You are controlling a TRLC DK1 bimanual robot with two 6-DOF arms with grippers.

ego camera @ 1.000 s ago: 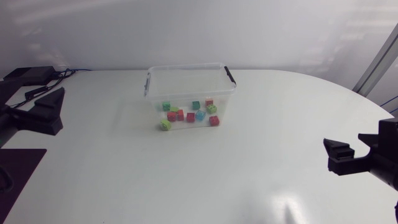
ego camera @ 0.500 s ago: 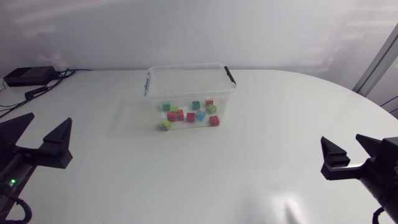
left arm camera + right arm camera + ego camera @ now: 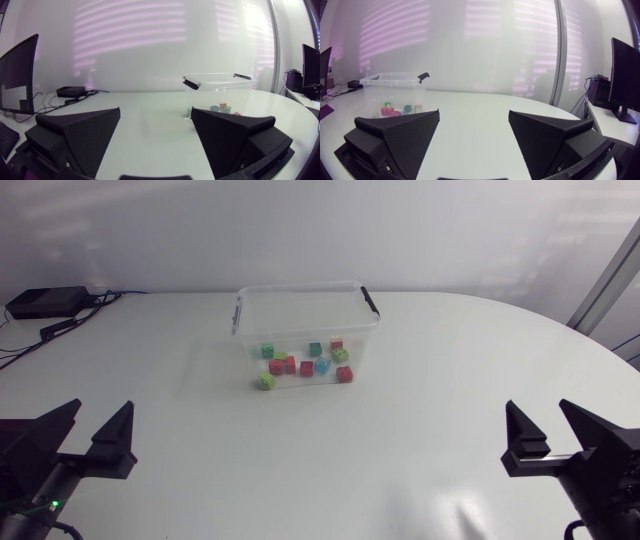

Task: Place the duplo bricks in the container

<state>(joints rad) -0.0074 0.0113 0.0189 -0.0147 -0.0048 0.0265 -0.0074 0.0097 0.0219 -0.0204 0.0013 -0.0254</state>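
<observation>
1. Both ends of the near edge are covered. The left gripper (image 3: 88,438) sits low at the near left corner of the table (image 3: 440,390), jaws spread wide with nothing between them.
2. Across at the near right corner, the right gripper (image 3: 557,442) mirrors it: jaws wide apart, bare tabletop showing through the gap.
3. Now the container (image 3: 300,320), a clear plastic box with its top open. It stands upright close to the far edge, about midway along it and well apart from both grippers.
4. On its right-hand end rides a black latch (image 3: 370,302).
5. Through the clear wall you can see the duplo bricks (image 3: 306,368), red, green and one blue, lying scattered loose across the floor of the container.
6. One lime brick (image 3: 266,381) is right at the container's near left bottom corner. Inside the wall or just outside it, I cannot tell.
7. Each wrist view looks across the table, with the container ahead of the open fingers and off toward the other arm's side.
8. At the far left corner sits a flat black box (image 3: 45,302) with cables (image 3: 95,300) trailing from it.
</observation>
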